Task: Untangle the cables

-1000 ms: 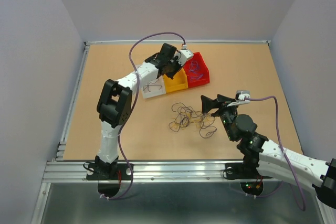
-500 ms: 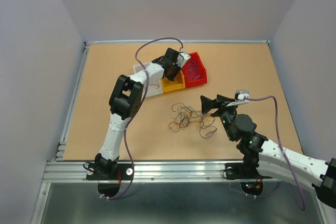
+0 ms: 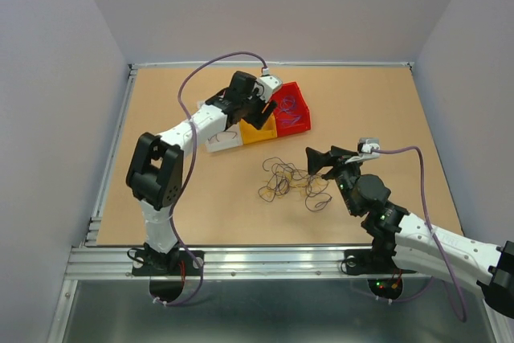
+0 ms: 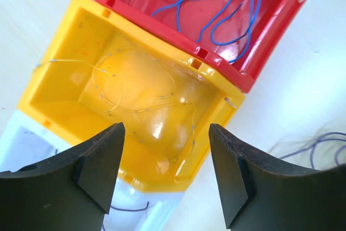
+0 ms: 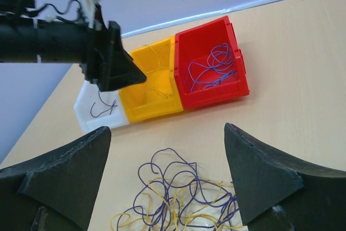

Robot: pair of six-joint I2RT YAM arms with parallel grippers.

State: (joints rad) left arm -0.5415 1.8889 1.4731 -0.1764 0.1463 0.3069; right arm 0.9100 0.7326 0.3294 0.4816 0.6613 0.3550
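Table (image 3: 385, 102): three bins set in a row twd the far side, red bin (image 3: 299, 122), yellow bin (image 3: 259, 132), white bin (image 3: 221, 142), touching side by side. The cables (image 3: 293, 182) are found mid-table, near side of the bins & apart from them: one loose tangle of purple, yellow & dark strands, not yet separated.

L gripper (image 4: 166, 133) is held over the yellow bin, jaws spread wide, nothing betw. them. R gripper (image 3: 325, 158) is held just beside the tangle on its R side, jaws also spread wide, nothing gripped.

Singles already in bins: purple-blue wires (image 4: 216, 4) in red, a thin yellow wire (image 4: 135, 87) in yellow, a dark wire (image 5: 102, 106) in white.

Step judged: colour sort under way, drop-off at yellow bin seems complete; most of the tangle is left.

Next move calls for: one strand at the tangle's edge to be picked out, pinched fine since the wire is hair-thin, lifted slowly so neighbours are shed, not dragged. Snagging is to be expected.
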